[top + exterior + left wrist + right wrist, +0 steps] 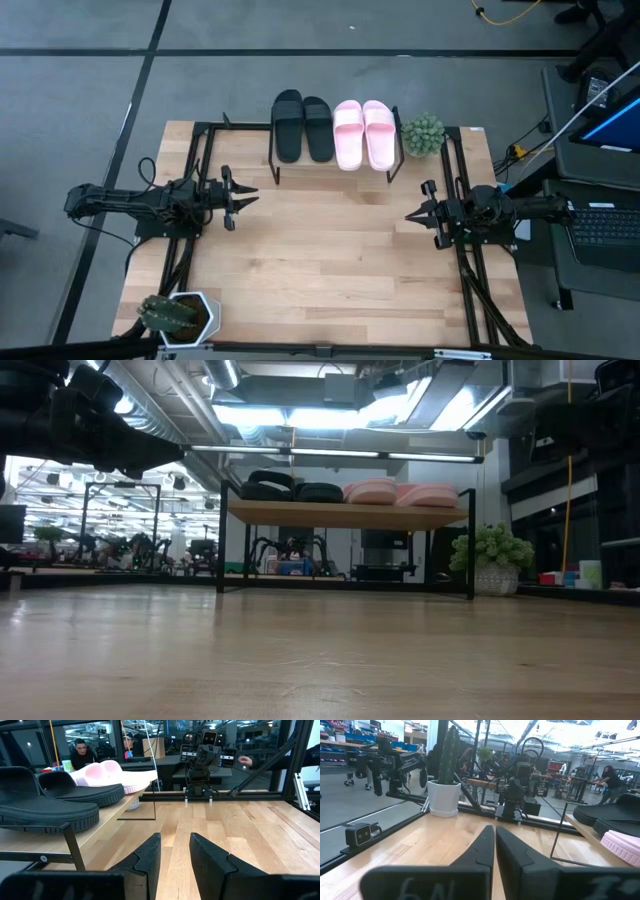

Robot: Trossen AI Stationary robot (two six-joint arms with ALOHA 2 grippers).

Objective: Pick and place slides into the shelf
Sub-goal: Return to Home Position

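Two black slides (302, 126) and two pale pink slides (363, 133) lie side by side, soles down, on the shelf's wood top board (345, 515) at the table's far edge. They also show in the left wrist view (50, 800). My left gripper (248, 196) hangs over the table's left side, open and empty (175, 851). My right gripper (412, 214) hangs over the right side, shut and empty (494, 845).
A green ball plant (423, 134) stands right of the shelf. A cactus in a white pot (178, 315) stands at the near left corner. Bare wood tabletop (330, 250) lies between the arms. People show in the room beyond.
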